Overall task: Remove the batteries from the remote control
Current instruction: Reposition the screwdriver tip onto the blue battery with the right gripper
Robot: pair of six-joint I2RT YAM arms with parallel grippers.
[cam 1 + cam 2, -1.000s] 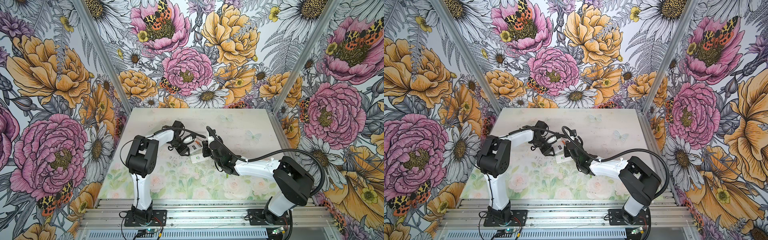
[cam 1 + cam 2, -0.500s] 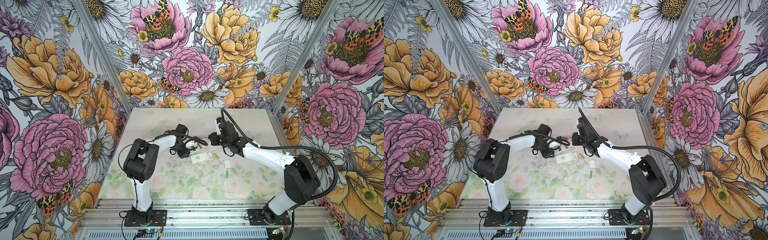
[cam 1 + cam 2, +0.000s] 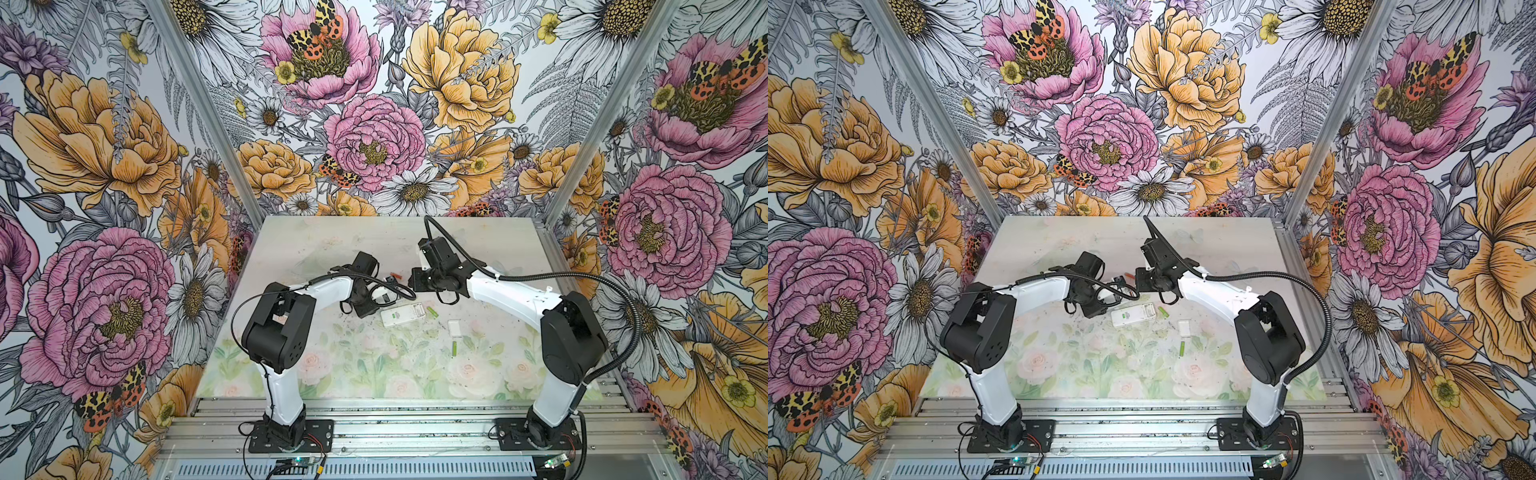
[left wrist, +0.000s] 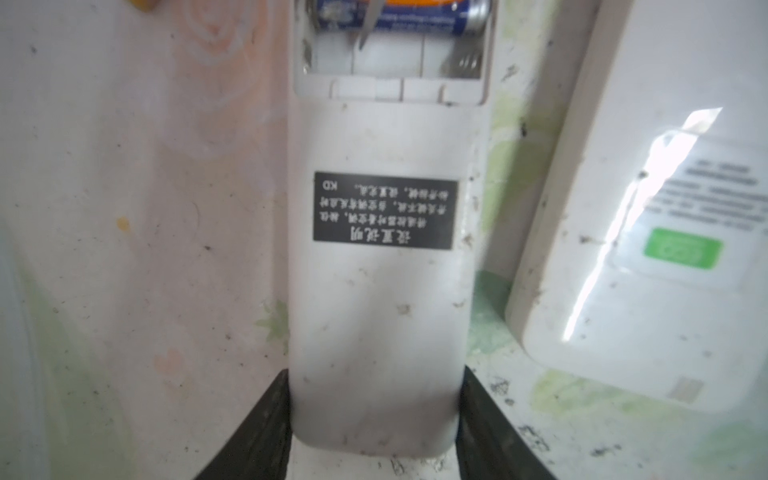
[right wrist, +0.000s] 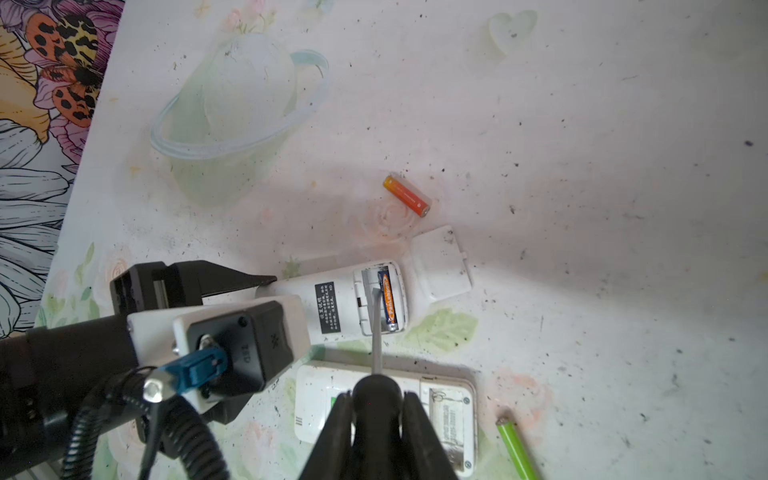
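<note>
L jaws pinch tail end of slim white remote [image 4: 382,311], lying back-up on desk [image 5: 582,124]. Black label [image 4: 384,211]: Chinese print plus "KD". Battery bay open, one blue-orange battery [image 5: 388,301] inside, wording too blurred to read. R jaws clamp screwdriver [image 5: 376,392], tip in bay beside it. Orange battery [image 5: 406,195] loose on desk nearby. Green battery [image 5: 515,444] lies by 2nd remote [image 5: 453,411] w/ green sticker [image 4: 681,251].
</note>
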